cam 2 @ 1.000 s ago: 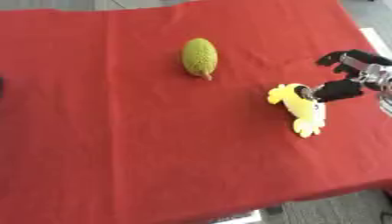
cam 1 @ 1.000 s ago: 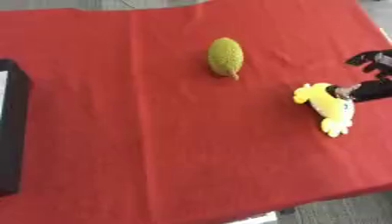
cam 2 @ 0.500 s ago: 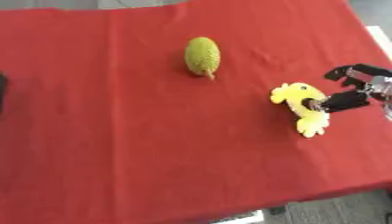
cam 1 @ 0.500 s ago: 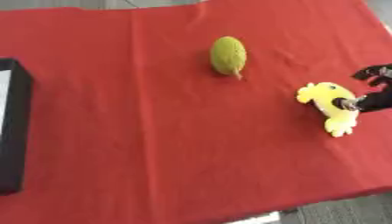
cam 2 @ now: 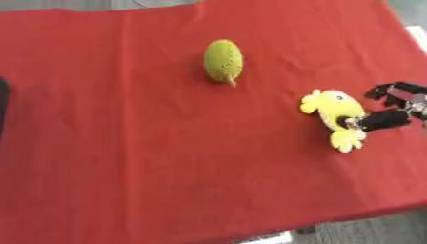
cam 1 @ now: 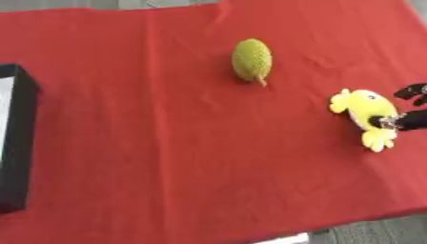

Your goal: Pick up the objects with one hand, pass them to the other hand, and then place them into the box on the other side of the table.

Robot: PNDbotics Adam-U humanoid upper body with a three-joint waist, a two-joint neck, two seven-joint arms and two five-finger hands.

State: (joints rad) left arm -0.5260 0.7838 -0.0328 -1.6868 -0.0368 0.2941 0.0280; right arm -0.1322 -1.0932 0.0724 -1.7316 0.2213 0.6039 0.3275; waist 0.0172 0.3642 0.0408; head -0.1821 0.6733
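Now the right hand, at the right edge of the frame, has drawn slightly back from a second ago, one of its fingers touching the yellow plush toy, the others spread apart. The toy lies unlifted on the red table; the green fruit waits upper centre, the black box far left.

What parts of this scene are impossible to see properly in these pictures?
- Right hand: both views cut it at the right edge; whether it grips the yellow plush toy is unclear.
- Black box: cut by the left eye view's left edge; its contents are hidden.
- Left hand: in no view.
- Green bumpy fruit: its kind is too blurred to name.
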